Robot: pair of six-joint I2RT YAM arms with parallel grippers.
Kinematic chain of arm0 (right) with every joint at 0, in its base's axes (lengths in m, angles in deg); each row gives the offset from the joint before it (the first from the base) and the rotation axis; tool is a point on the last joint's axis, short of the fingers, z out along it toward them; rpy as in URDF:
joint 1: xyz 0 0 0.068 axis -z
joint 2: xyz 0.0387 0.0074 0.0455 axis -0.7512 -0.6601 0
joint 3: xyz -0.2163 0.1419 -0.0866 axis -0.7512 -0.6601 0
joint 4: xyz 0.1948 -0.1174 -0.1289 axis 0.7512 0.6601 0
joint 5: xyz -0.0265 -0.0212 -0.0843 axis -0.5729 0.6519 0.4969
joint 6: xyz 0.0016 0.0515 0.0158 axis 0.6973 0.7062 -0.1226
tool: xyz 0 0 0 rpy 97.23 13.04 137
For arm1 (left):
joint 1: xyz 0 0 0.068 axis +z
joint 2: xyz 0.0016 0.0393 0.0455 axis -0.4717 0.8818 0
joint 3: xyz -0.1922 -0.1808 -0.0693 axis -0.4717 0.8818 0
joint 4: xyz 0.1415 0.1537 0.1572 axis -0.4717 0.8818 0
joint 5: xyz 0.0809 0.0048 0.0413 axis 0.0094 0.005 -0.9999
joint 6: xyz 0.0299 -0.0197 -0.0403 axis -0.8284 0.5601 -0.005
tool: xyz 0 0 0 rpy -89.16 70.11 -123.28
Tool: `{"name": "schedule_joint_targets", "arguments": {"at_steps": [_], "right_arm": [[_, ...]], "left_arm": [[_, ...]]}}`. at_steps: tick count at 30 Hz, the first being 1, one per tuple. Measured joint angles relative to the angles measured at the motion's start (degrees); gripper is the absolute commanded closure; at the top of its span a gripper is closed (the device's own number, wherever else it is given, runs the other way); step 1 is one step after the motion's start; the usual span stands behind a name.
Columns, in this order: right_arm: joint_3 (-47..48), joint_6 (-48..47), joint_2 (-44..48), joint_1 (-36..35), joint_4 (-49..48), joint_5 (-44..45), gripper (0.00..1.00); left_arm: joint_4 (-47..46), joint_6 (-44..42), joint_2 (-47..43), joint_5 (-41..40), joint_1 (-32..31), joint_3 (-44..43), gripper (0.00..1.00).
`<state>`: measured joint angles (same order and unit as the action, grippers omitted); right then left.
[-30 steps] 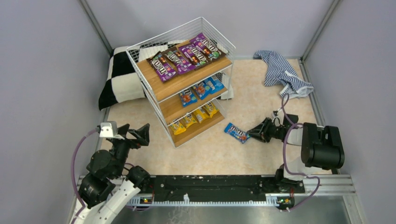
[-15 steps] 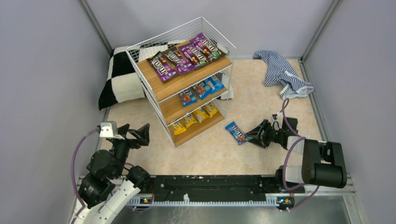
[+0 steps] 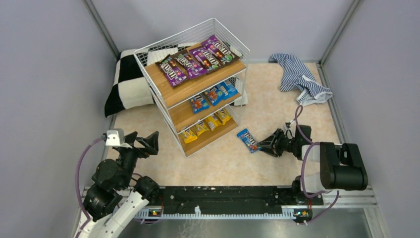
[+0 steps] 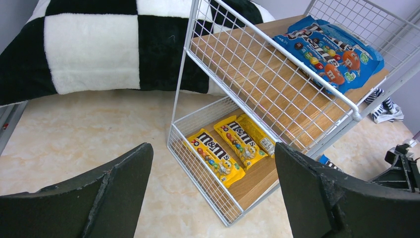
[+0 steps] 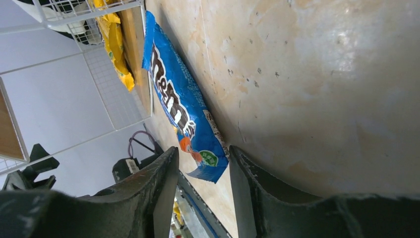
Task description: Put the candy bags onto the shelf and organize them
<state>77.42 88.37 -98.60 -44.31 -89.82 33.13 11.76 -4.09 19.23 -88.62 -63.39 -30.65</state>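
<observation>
A loose blue candy bag (image 3: 248,140) lies on the floor right of the shelf (image 3: 184,90); it also shows in the right wrist view (image 5: 181,106). My right gripper (image 3: 266,144) is low at the bag's near end, open, with the bag's corner between the jaws (image 5: 203,151). The shelf holds purple bags (image 3: 198,60) on top, blue bags (image 3: 213,94) in the middle and yellow bags (image 3: 205,126) at the bottom. My left gripper (image 3: 143,142) is open and empty, left of the shelf (image 4: 181,106), facing the yellow bags (image 4: 215,153).
A black-and-white checkered cushion (image 3: 126,84) lies behind the shelf on the left. A blue-white striped cloth (image 3: 299,79) lies at the back right. Grey walls close in three sides. The arms' black rail (image 3: 233,196) runs along the near edge.
My right gripper has moved slightly left, up to the blue bag's end, and the bag has shifted slightly left. The left arm has not moved.
</observation>
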Motion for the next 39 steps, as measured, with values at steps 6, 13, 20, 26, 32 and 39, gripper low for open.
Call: {"name": "schedule_joint_targets", "arguments": {"at_steps": [6,13,20,26,32,39], "right_arm": [[-2.2,2.1,-2.3,-1.0,-6.5,0.9,0.85],[-3.3,2.9,-4.5,-1.4,-11.5,1.9,1.00],[-3.2,2.1,-0.8,-1.7,-9.9,2.5,1.00],[3.4,-4.7,15.9,-1.9,9.3,8.1,1.00],[18.7,-13.1,27.8,-2.4,29.7,19.3,1.00],[30.8,-16.8,26.8,-17.9,49.7,31.8,1.00]], "left_arm": [[0.0,0.0,0.0,0.0,0.0,0.0,0.02],[0.0,0.0,0.0,0.0,0.0,0.0,0.01],[0.0,0.0,0.0,0.0,0.0,0.0,0.02],[0.0,0.0,0.0,0.0,0.0,0.0,0.01],[0.0,0.0,0.0,0.0,0.0,0.0,0.02],[0.0,0.0,0.0,0.0,0.0,0.0,0.02]]}}
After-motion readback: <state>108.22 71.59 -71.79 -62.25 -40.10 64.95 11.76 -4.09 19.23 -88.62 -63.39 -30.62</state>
